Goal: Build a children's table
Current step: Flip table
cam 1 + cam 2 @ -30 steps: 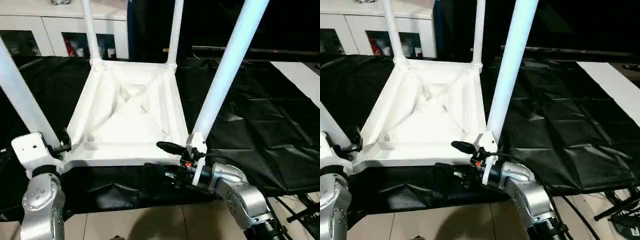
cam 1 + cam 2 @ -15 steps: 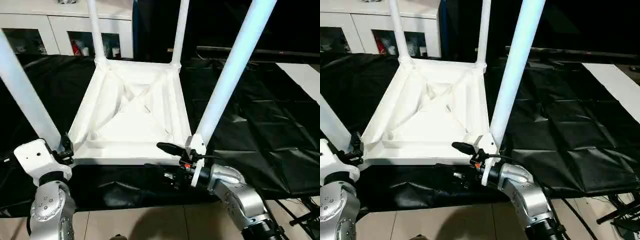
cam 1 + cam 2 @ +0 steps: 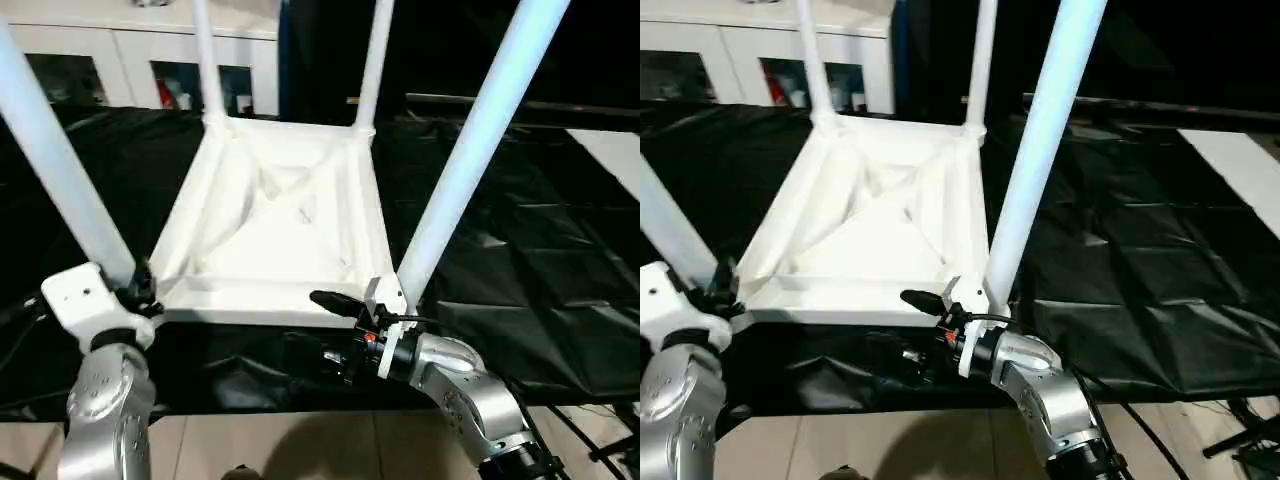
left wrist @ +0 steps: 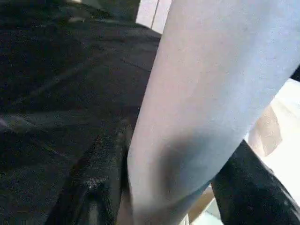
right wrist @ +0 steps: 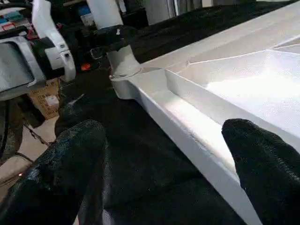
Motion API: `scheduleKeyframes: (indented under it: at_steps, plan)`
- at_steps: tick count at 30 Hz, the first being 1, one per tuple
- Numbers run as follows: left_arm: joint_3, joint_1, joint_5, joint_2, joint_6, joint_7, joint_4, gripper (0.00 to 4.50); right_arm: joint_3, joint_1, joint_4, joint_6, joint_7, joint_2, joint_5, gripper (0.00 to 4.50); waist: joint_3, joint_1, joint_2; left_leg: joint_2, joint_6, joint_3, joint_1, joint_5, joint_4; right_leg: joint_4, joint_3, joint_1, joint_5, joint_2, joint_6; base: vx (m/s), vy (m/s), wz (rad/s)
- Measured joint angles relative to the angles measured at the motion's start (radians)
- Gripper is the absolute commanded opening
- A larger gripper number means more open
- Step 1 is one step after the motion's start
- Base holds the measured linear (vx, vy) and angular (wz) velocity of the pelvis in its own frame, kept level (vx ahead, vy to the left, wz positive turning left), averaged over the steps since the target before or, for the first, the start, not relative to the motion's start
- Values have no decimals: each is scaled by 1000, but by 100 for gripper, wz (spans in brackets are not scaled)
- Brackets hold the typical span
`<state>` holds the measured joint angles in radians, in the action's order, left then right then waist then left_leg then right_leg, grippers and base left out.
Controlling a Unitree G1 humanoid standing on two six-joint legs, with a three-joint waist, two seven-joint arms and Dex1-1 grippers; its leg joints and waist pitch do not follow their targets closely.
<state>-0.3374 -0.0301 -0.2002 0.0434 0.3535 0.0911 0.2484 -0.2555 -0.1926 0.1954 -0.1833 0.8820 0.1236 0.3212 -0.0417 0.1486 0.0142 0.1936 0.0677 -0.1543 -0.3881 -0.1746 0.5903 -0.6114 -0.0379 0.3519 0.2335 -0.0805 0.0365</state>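
table upside-down on cloth | cabinet behind

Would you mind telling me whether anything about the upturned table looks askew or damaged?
Nothing stands out: the children's table lies upside down on the black sheet, all four legs seated in their corner sockets, no visible cracks.

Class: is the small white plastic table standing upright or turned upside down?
Upside down: the small white plastic table shows its ribbed underside, round legs pointing up.
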Motion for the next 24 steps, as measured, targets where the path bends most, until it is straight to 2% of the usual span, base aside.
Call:
scheduleKeyframes:
  at_steps: [3,7,13,15,20,24]
  plan:
    - [-5,-41,-54,32,42,33,0,227,12,8,-32,0,0,1,12,450,-1,2,-3,0,0,-8,-1,0,-6,-1,0,4,0,-5,0,0,0,0]
    - [-12,-85,-145,33,89,46,-10,227,32,9,-66,-1,12,17,40,450,1,2,-1,1,-4,-10,-7,10,-8,-3,-1,12,-1,-5,0,0,0,0]
    - [-10,-103,-159,34,121,62,-3,227,67,5,-35,-1,-24,22,33,450,1,-7,0,0,-8,-12,-13,11,-5,-1,0,16,-1,-6,2,0,0,0]
    - [-9,-103,-179,34,130,76,3,227,106,-9,-2,-9,-85,-15,42,450,1,-8,0,0,-8,-12,-13,12,-5,-1,0,16,-1,-5,2,0,0,0]
    - [4,-108,-216,34,142,109,6,227,190,-54,32,-100,-191,-93,135,450,1,-12,2,0,-8,-13,-12,12,-5,-3,1,16,-1,-6,2,0,0,0]
    - [7,-112,-226,34,142,117,5,227,218,-63,57,-164,-220,-107,175,450,2,-10,3,0,-8,-13,-13,12,-5,-2,0,16,-1,-6,2,0,0,0]
